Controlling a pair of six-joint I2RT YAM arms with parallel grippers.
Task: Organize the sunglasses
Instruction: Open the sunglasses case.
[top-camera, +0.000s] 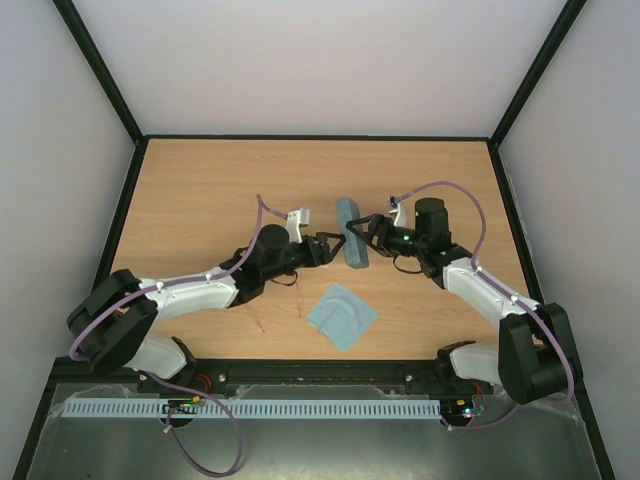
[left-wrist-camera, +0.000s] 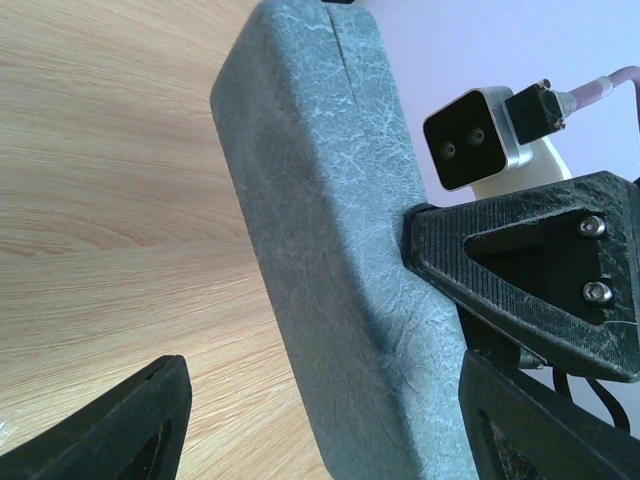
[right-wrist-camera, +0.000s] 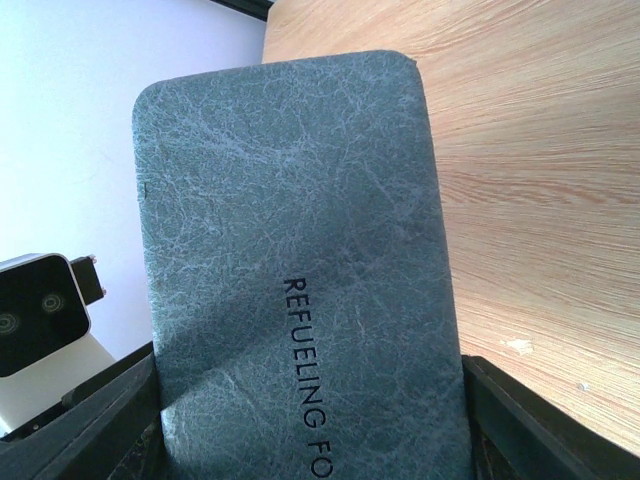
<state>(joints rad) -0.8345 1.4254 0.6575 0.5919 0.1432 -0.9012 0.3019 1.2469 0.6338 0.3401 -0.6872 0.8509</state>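
**Top view.** We list a wooden table (top-camera: 200, 200) carrying a grey-blue glasses case (top-camera: 349, 214) near its middle, apparently turned on a long edge. A light blue cloth (top-camera: 341, 315) lies nearer the arm bases, apart from the case. The left hand (top-camera: 336, 247) and right hand (top-camera: 363, 238) meet around the case's middle from opposite sides. The sunglasses we cannot place. Faint pink streaks (top-camera: 262, 321) on the wood left of the cloth may be their frame, but they are too thin to tell. Whether the sunglasses lie inside the case is hidden.

**Left wrist view.** The left hand (left-wrist-camera: 335, 430) stands apart, one finger on either side of the case, with bare wood showing between one finger and the case wall. A finger (left-wrist-camera: 520, 270) of the right hand presses the far side. The lid seam (left-wrist-camera: 345, 60) runs along the upper edge.

**Right wrist view.** The right hand (right-wrist-camera: 310, 435) is clamped on the case across its width, both fingers against its long edges. Stamped lettering (right-wrist-camera: 308, 370) reads "REFUELING FO", the rest cut off by the frame edge. We find no other legible marking.

**Handling note.** We judge the step to be steadying the case for opening. The right hand should grip firmly. The left should close squarely on one half beside the seam, clear of the other hand's fingers, and lever gently so the case does not twist free.
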